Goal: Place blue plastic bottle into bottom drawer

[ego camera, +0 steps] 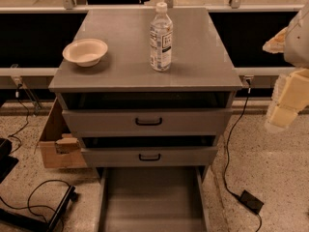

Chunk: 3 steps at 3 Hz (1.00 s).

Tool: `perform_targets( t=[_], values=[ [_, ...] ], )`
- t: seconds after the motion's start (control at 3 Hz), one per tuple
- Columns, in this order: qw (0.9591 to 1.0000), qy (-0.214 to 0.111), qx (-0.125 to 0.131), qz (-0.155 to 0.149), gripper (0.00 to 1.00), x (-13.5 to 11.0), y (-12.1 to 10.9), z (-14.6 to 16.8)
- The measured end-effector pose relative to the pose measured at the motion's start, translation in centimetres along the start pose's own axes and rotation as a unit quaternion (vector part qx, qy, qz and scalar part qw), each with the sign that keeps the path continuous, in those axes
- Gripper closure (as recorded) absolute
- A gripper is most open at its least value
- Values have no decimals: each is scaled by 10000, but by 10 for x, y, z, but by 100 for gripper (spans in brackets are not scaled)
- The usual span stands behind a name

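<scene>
The blue plastic bottle (161,37), clear with a white cap and a pale label, stands upright on the grey cabinet top (203,62), slightly right of centre. The bottom drawer (150,197) is pulled out toward me; its flat grey floor is bare. My gripper (286,100) hangs at the far right edge of the view, to the right of the cabinet and above the level of its top. It is well apart from the bottle and holds nothing that I can see.
A cream round bowl (85,51) sits on the cabinet top at the left. Two upper drawers with black handles (148,122) are slightly ajar. A cardboard box (55,146) stands left of the cabinet. Cables and a black adapter (251,201) lie on the floor.
</scene>
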State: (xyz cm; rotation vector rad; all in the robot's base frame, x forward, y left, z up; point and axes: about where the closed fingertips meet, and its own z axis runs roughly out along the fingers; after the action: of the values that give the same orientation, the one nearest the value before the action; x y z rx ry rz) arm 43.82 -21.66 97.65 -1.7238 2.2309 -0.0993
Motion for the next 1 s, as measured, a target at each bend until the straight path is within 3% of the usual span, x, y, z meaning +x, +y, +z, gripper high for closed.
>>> perform_targets(
  t=[0.33, 0.67, 1.0],
  values=[
    [10000, -13, 16, 2, 0, 0, -1, -1],
    [9987, -484, 163, 15, 0, -14, -24, 7],
    [9922, -1216, 266, 9, 0, -36, -64, 21]
  ],
)
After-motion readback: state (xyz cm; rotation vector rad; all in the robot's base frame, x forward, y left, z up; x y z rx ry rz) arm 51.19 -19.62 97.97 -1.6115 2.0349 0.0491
